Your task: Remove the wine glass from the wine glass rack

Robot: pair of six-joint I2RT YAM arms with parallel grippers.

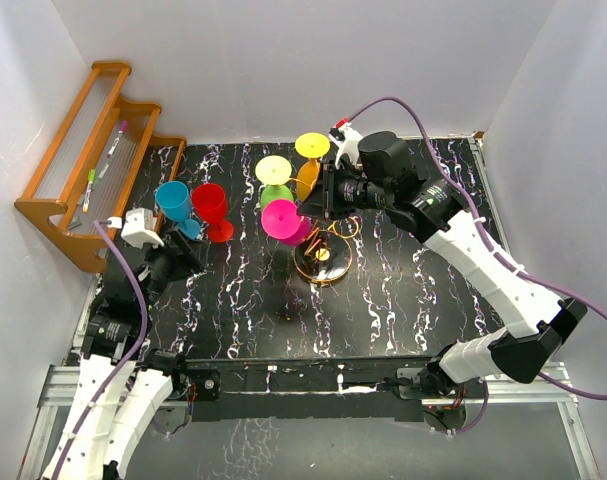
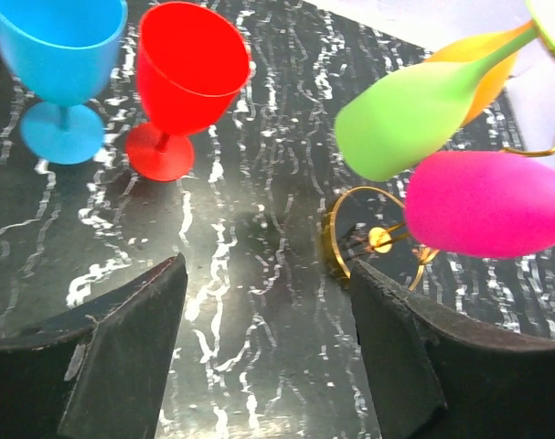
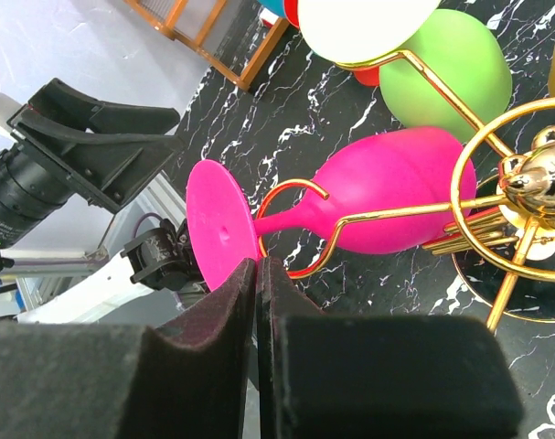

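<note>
- Wooden shelf [image 1: 83, 170]: stepped, set at the far left corner against the wall, beside the dark marbled table [image 1: 403, 290].
- Left gripper [image 2: 268, 347]: well above the left part of the table, near the two standing glasses. Its jaws are spread wide with only bare table top between them.
- Blue wine glass [image 2: 58, 55] and red wine glass [image 2: 190, 78]: both upright on their feet on the table, side by side, blue to the left. They stand just beyond the left gripper and well apart from the rack.
- Wine glass rack [image 1: 323, 262]: gold wire, its ring base on the table near the centre. A green glass [image 1: 276, 195] and an orange-yellow glass [image 1: 307, 180] hang bowl-down from its far loops.
- Pink wine glass [image 3: 396, 187]: on the near left arm of the rack, its stem lying in the gold loop. The bowl points toward the central post and the foot outward to the left.
- Right gripper [image 3: 257, 267]: reached in from the right to the rack's left side. Its jaws are narrowed almost together on the rim of the pink foot.
</note>
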